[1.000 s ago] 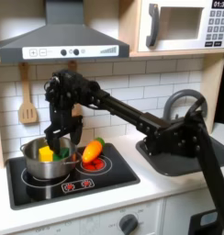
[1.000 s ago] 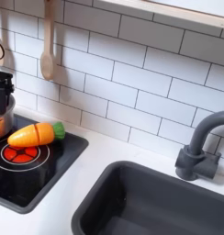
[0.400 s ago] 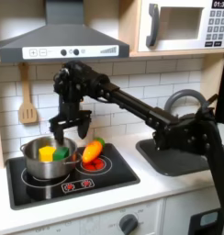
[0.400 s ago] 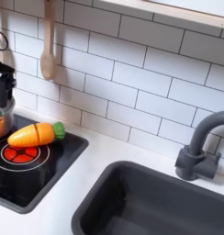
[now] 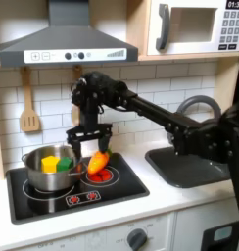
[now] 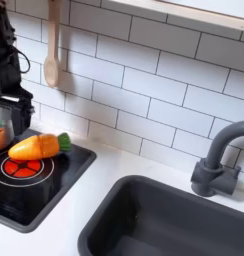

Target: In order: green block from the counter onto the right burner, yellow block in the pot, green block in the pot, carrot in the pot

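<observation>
First exterior view: gripper (image 5: 93, 139) spread wide, empty, above carrot (image 5: 97, 160) on burner; yellow block (image 5: 50, 163) and green block (image 5: 65, 165) in pot (image 5: 38, 175).

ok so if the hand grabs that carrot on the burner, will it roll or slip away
The carrot looks rounded and tapered, so a nudge would probably roll it in a curve. Its glossy skin suggests hard, light plastic, so the hand could slip toward the thin end. It lies flat on the stovetop, so it can't tip.

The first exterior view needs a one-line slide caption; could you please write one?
Open black gripper above orange toy carrot on the stovetop, beside the steel pot holding yellow and green blocks.
</observation>
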